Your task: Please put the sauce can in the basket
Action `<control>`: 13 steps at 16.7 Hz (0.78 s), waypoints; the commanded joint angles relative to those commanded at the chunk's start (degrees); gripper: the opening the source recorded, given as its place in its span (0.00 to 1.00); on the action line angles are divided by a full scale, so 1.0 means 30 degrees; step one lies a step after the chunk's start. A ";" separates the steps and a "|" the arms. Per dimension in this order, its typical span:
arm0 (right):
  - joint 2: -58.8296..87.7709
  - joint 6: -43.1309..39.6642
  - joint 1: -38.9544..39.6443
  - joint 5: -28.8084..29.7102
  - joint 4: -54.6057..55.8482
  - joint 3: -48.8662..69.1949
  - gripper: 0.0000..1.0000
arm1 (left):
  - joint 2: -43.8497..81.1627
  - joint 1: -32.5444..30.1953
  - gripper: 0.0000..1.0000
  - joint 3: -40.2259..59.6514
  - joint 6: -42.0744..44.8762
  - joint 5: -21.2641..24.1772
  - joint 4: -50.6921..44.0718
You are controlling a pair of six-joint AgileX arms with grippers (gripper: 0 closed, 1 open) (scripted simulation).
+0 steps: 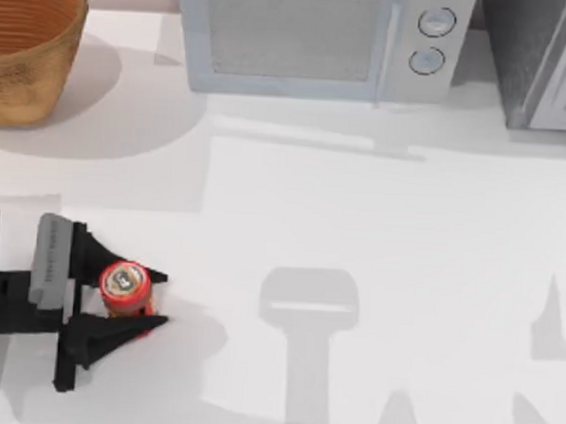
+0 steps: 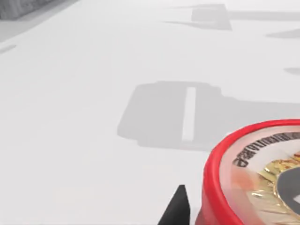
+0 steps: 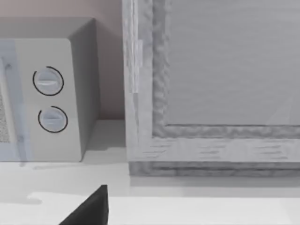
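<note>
Bracketing the upright sauce can between my left hand's spread fingers, I'm judging the basket lying well beyond the can, across the bench.

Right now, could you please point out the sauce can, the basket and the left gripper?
sauce can (image 1: 125, 283): top view, on its round lid.
basket (image 1: 34, 66): top view, on its outer woven wall.
left gripper (image 1: 155, 300): top view, midway between its fingertips.

Microwave: grey, 2 round dials, far edge of table.
Cabinet: grey, textured, just right of microwave.
Table: white.
</note>
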 joint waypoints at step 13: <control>0.0000 0.0000 0.0000 0.0000 0.0000 0.0000 1.00 | -0.0096 0.1139 0.00 0.6581 -0.2982 0.0120 -0.0644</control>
